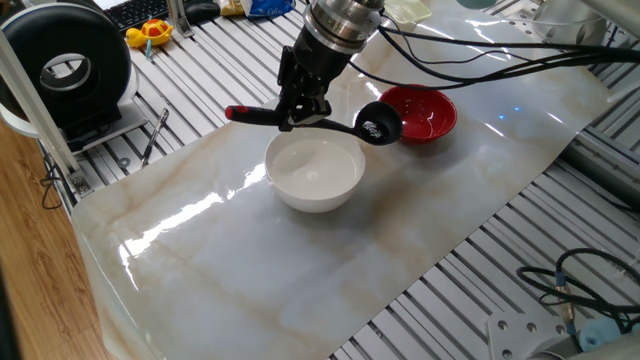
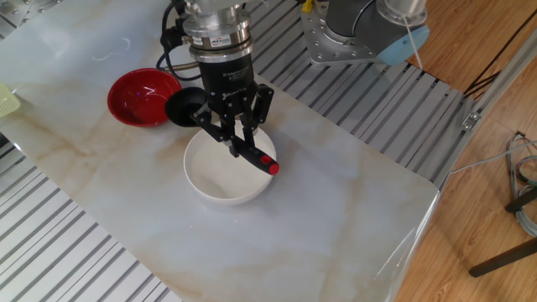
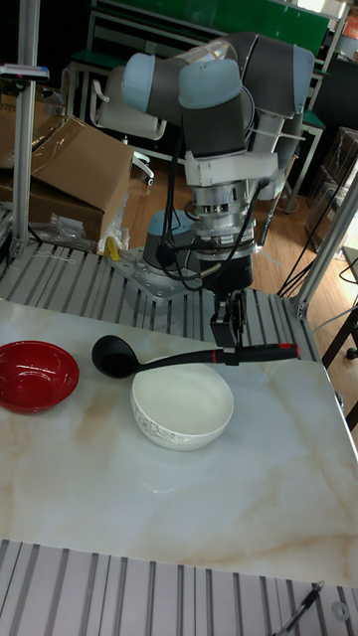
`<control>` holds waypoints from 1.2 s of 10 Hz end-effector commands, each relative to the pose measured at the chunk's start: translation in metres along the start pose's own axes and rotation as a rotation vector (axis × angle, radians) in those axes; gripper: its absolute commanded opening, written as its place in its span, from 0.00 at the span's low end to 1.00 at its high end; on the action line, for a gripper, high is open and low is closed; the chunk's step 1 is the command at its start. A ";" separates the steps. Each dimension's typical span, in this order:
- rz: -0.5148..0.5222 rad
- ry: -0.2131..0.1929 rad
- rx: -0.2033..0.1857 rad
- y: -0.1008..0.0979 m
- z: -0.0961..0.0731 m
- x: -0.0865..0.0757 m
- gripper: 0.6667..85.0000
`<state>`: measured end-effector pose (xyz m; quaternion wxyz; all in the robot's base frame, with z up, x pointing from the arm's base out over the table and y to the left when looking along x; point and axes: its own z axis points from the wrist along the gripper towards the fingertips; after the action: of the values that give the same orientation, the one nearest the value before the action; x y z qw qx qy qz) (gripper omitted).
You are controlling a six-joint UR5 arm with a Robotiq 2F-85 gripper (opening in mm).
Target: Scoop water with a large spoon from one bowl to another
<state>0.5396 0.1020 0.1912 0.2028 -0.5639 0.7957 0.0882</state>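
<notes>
My gripper (image 1: 297, 114) (image 2: 234, 144) (image 3: 230, 354) is shut on the thin handle of the large spoon (image 1: 320, 122) (image 2: 220, 127) (image 3: 179, 359), held level above the table. Its black scoop (image 1: 377, 122) (image 2: 181, 109) (image 3: 111, 356) hangs in the gap between the two bowls, and its red tip (image 1: 232, 113) (image 2: 270, 164) (image 3: 287, 350) points the other way. The white bowl (image 1: 315, 173) (image 2: 225, 169) (image 3: 183, 406) sits right below the handle. The smaller red bowl (image 1: 424, 113) (image 2: 143, 96) (image 3: 36, 375) stands just beyond the scoop. I cannot make out water in either bowl.
Both bowls rest on a marble-patterned sheet (image 1: 300, 250) over slatted aluminium. A black round device (image 1: 68, 70) and a yellow toy (image 1: 150, 35) lie off the sheet. Cables (image 1: 470, 55) trail from the arm. The arm's base (image 2: 352, 33) is bolted near the sheet's edge.
</notes>
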 end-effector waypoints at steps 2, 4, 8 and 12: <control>-0.004 -0.028 -0.006 -0.003 -0.008 0.004 0.01; -0.021 -0.028 -0.002 -0.006 -0.009 0.014 0.01; -0.034 -0.017 -0.002 -0.006 -0.014 0.033 0.01; 0.003 -0.033 0.019 -0.011 -0.014 0.029 0.01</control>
<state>0.5347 0.0676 0.1890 0.2102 -0.5699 0.7896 0.0874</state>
